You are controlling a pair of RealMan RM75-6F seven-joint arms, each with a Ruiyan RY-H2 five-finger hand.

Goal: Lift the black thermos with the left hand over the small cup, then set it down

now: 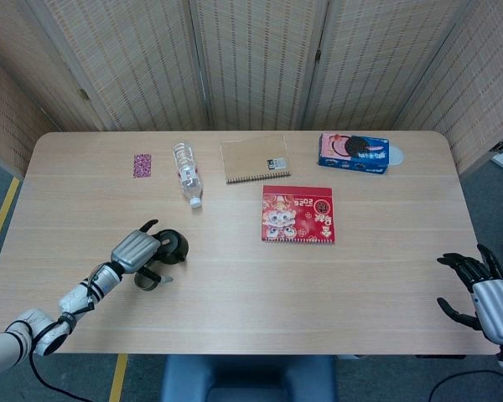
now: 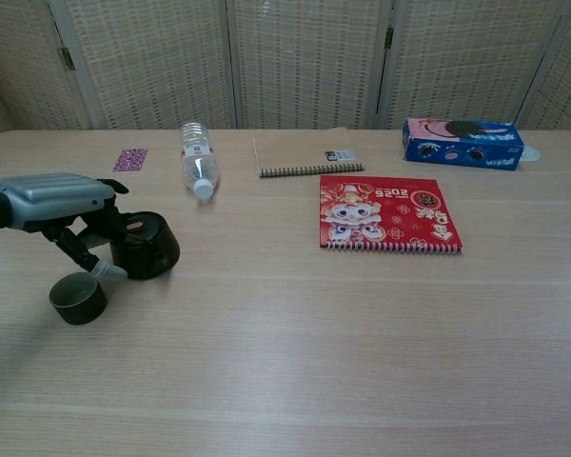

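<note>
nearest the chest camera, small cup [image 2: 78,298] stands on the table [image 2: 295,343], black thermos [image 2: 145,247] just behind it. left hand [image 2: 55,201] hangs over the cup, fingers [image 2: 74,249] against the thermos; whether it grips, i cannot tell. right hand [image 1: 484,291], well apart from the cup, spreads wide, holding nothing.

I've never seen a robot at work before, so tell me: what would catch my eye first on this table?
Probably the silver left hand near the table's front left, fingers curled around a squat black thermos, with a small dark cup just in front of it. Next, the bright red 2025 calendar at mid-table, with a blue cookie box at the back right. The right hand waits open at the table's right edge.
</note>
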